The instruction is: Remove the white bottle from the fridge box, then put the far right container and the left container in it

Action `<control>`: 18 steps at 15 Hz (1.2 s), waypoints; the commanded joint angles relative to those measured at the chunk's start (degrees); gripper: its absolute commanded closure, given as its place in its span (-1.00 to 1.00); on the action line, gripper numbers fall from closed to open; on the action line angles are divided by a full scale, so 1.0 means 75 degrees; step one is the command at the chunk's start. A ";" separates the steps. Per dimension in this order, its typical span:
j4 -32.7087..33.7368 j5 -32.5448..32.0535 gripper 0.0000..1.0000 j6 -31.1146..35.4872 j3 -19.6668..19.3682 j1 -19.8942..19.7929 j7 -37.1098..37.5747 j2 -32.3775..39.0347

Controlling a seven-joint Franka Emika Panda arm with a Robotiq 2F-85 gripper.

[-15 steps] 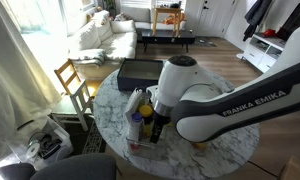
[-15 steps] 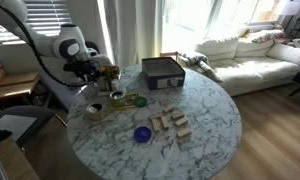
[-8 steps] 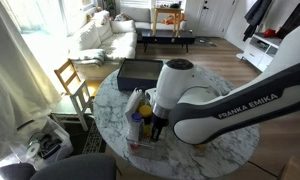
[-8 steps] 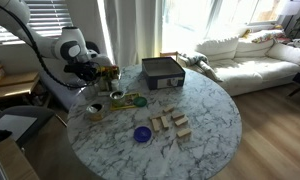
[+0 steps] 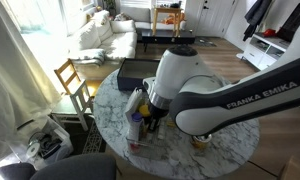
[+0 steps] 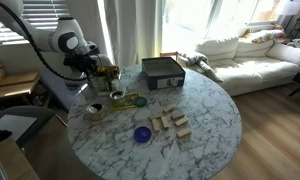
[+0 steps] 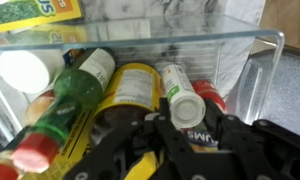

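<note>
In the wrist view the fridge box (image 7: 262, 62) is a clear bin holding several bottles standing side by side. The white bottle (image 7: 176, 88) is right of centre, its round white cap toward me. My gripper (image 7: 186, 122) has one finger against each side of that cap and looks shut on it. In both exterior views the gripper (image 5: 152, 122) (image 6: 91, 69) reaches down into the bin (image 5: 137, 128) at the table's edge. The far right container, a low tan tin (image 6: 94, 110), stands on the marble table. Another small round container (image 6: 117, 96) stands near it.
A green bottle with a red cap (image 7: 74, 96) and a yellow-labelled bottle (image 7: 130, 92) stand left of the white one. A dark grey box (image 6: 162, 72), a green lid (image 6: 138, 100), a purple disc (image 6: 142, 133) and wooden blocks (image 6: 168, 123) share the round table. A chair (image 5: 72, 80) stands beside it.
The arm has risen a little over the bin in both exterior views. The things on the table have not moved.
</note>
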 commanded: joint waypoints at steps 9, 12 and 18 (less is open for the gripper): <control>-0.1559 -0.0922 0.75 -0.2520 -0.0125 -0.0389 0.0737 -0.3922; -0.2173 -0.1192 0.75 -0.3230 -0.0261 -0.0695 0.1116 -0.4801; -0.2007 -0.1002 0.25 -0.3223 -0.0269 -0.0707 0.0905 -0.4689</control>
